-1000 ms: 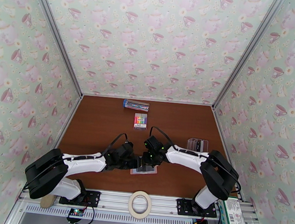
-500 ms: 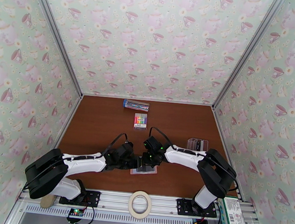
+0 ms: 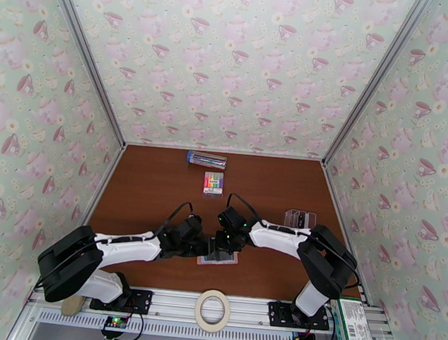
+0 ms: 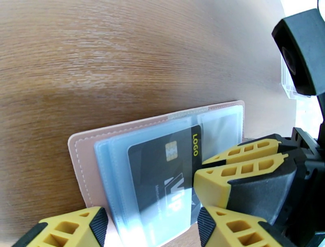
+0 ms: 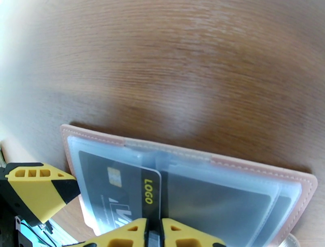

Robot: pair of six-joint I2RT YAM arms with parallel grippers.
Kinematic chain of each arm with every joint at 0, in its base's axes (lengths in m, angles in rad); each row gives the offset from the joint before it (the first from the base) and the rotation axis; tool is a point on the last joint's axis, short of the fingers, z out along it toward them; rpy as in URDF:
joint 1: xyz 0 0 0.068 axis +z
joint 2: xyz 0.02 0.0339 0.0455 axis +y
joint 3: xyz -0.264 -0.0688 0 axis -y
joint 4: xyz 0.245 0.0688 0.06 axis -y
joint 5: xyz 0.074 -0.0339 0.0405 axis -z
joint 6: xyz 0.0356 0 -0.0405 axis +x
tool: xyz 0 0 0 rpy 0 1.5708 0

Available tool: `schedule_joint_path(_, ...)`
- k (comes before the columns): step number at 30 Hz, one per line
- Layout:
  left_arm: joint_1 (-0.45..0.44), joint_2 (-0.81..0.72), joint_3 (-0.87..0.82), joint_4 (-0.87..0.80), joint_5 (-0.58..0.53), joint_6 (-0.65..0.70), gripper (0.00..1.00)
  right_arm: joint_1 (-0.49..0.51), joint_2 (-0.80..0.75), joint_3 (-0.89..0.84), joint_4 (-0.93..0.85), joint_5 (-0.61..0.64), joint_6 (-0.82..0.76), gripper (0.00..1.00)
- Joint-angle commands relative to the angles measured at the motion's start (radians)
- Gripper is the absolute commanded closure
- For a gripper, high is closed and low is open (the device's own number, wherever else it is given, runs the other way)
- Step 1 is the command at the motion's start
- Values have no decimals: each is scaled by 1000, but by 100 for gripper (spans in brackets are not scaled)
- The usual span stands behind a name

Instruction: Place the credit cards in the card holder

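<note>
Found card holder (image 3: 217,259) open on desk (image 3: 147,186) between both arms | saw dark credit card (image 4: 162,178) part-way in clear pocket (image 5: 101,148), lower end cut off | noted left fingers (image 4: 69,229) wide, flanking holder, touch unclear | noted right fingers (image 5: 183,233) narrow, pinched on card's edge, tips cropped

Both arms are reaching inward with wrists low. The left gripper (image 4: 150,221) is standing with jaws well apart. The right gripper (image 5: 154,229), just ahead of it, is pressing its fingers nearly together.
</note>
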Motion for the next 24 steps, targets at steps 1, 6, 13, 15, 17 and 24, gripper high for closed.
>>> schedule_joint_path(1, -8, 1, 17, 9, 10, 8, 34, 24, 24, -5, 114, -89, 39, 84)
schedule_joint_path(6, -8, 3, 17, 9, 9, 8, 34, 24, 23, -3, 110, -88, 43, 85)
schedule_joint_path(13, -9, 4, 18, 9, 10, 11, 39, 26, 7, 19, 32, -16, 10, 85)
schedule_joint_path(15, -7, 2, 18, 7, 10, 11, 41, 25, 1, 22, 22, -5, 7, 85)
schedule_joint_path(17, -8, 1, 17, 9, 10, 11, 44, 24, 1, 22, 21, -5, 7, 85)
schedule_joint_path(24, -8, 1, 18, 7, 10, 12, 53, 25, 10, 24, 27, -11, 11, 86)
